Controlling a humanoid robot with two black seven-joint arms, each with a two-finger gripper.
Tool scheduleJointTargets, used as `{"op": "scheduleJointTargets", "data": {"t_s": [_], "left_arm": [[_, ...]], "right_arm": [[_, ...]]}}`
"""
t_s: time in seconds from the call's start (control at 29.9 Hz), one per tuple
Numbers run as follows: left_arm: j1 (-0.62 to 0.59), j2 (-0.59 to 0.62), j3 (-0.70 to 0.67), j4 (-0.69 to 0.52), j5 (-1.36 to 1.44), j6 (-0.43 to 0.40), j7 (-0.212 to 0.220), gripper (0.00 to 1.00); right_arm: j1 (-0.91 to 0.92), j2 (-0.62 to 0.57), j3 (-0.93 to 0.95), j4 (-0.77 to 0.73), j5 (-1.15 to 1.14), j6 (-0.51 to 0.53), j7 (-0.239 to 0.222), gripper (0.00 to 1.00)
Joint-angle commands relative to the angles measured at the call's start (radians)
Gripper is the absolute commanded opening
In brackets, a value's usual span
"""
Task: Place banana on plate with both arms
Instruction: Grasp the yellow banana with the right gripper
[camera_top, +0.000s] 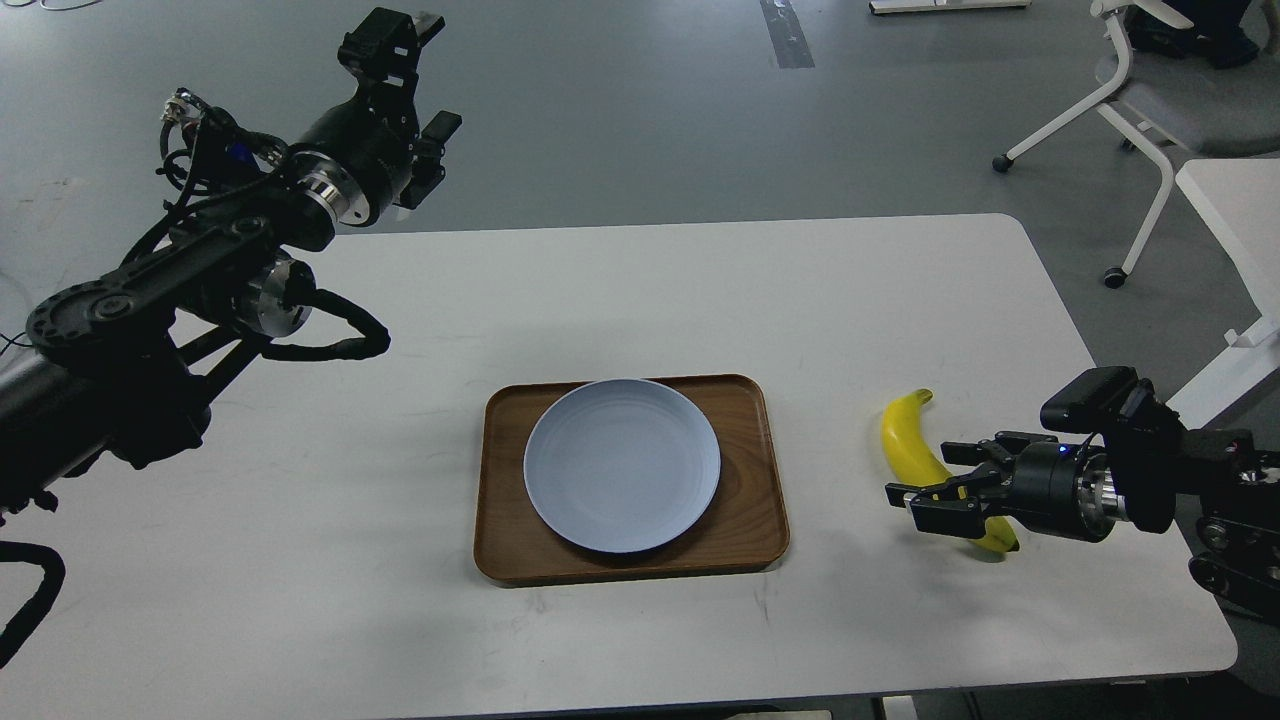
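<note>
— Yellow fruit first: how many in the head view?

— One banana (915, 450), lying on the white worktop (640, 300) to the right of the tray, well apart from the plate. Its greenish stem tip points away from the robot and its dark end lies nearest the robot, under the right gripper.

— And the dishes?

— One pale blue-grey plate (622, 465), round, with faint rings. It sits inside one brown wooden tray (510, 540), shifted toward the tray's left and far side. Nothing lies on the plate.

— The arms?

— Two, both black with silver wrist rings. The right gripper (945, 485) comes in low from the right edge, its fingers spread on either side of the banana's lower half, not pressed onto it as far as I can see. The left gripper (405, 75) is raised well above the worktop's far left corner, seen against the grey floor, its fingers apart and holding nothing.

— Any writing or labels?

— None that can be read.

— What else is around?

— One white office chair (1140, 100) on castors stands on the floor beyond the far right corner, and the edge of a second white table (1240, 210) shows at the right. Between the banana and the plate only the tray's raised rim stands.
</note>
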Motion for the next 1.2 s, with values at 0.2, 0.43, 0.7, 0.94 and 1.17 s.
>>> {"op": "scheduleJointTargets", "data": {"t_s": [0.2, 0.43, 0.7, 0.94, 1.17], "left_arm": [[0.059, -0.01, -0.017, -0.003, 0.002, -0.044, -0.002, 0.98], [0.066, -0.004, -0.017, -0.003, 0.003, -0.041, -0.005, 0.98], [0.082, 0.005, -0.015, -0.011, 0.014, -0.038, -0.019, 0.98], [0.083, 0.019, -0.009, -0.011, 0.015, -0.038, -0.02, 0.98], [0.092, 0.019, -0.002, -0.01, 0.026, -0.038, -0.03, 0.98]], "right_arm": [[-0.001, 0.019, -0.006, -0.031, -0.005, 0.0, -0.002, 0.94], [-0.001, 0.023, -0.006, -0.058, -0.029, 0.0, -0.018, 0.94], [-0.003, 0.078, -0.009, -0.089, -0.029, -0.002, -0.028, 0.83], [-0.001, 0.115, -0.027, -0.123, -0.09, -0.003, -0.028, 0.02], [0.004, 0.117, -0.026, -0.132, -0.092, -0.06, -0.018, 0.0]]}}
